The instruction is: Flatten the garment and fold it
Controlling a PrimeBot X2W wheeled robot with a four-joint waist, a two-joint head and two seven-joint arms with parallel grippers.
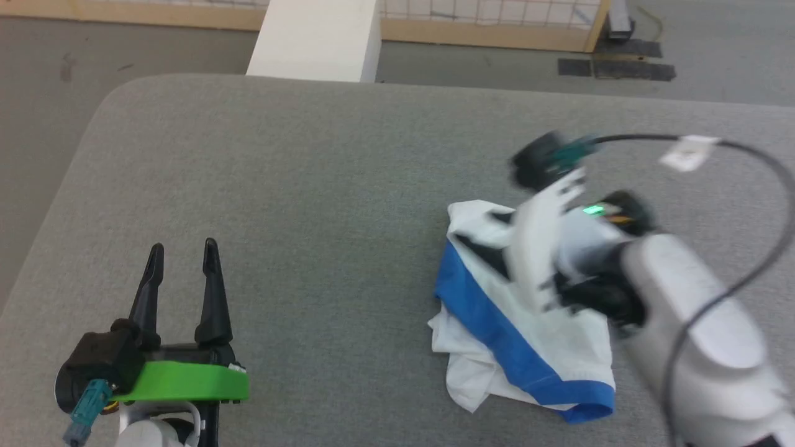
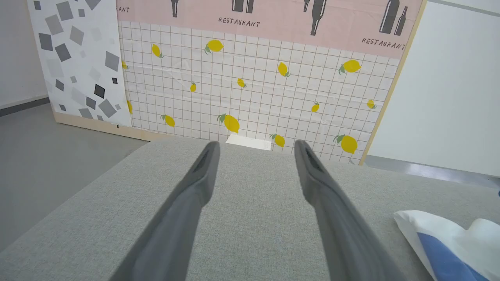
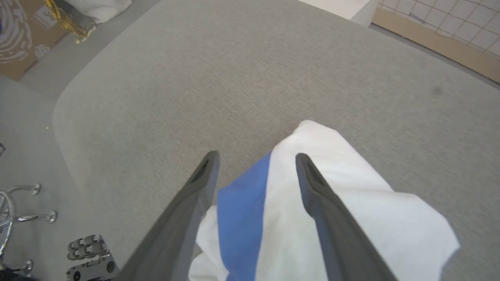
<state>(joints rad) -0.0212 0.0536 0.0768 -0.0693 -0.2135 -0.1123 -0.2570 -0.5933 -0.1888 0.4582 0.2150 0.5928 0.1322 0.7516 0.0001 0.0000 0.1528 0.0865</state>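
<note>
The garment [image 1: 528,347] lies bunched in a rough fold on the right part of the grey table [image 1: 310,186], white cloth with a bright blue band across it. My right gripper [image 1: 490,239], blurred in the head view, hovers over its far end. In the right wrist view that gripper [image 3: 256,156] is open, its fingers straddling the blue and white garment [image 3: 351,207] below. My left gripper [image 1: 183,248] stands open at the lower left, well clear of the cloth. In the left wrist view the left gripper [image 2: 256,146] has nothing between its fingers, and a corner of the garment [image 2: 449,242] shows at the lower right.
A white block [image 1: 317,37] stands just past the table's far edge. A lemon-patterned partition [image 2: 254,86] rises behind it. The table's rounded left corner [image 1: 118,93] drops to grey floor. Chrome legs [image 3: 19,214] show beside the table. A black cable [image 1: 764,167] loops off my right arm.
</note>
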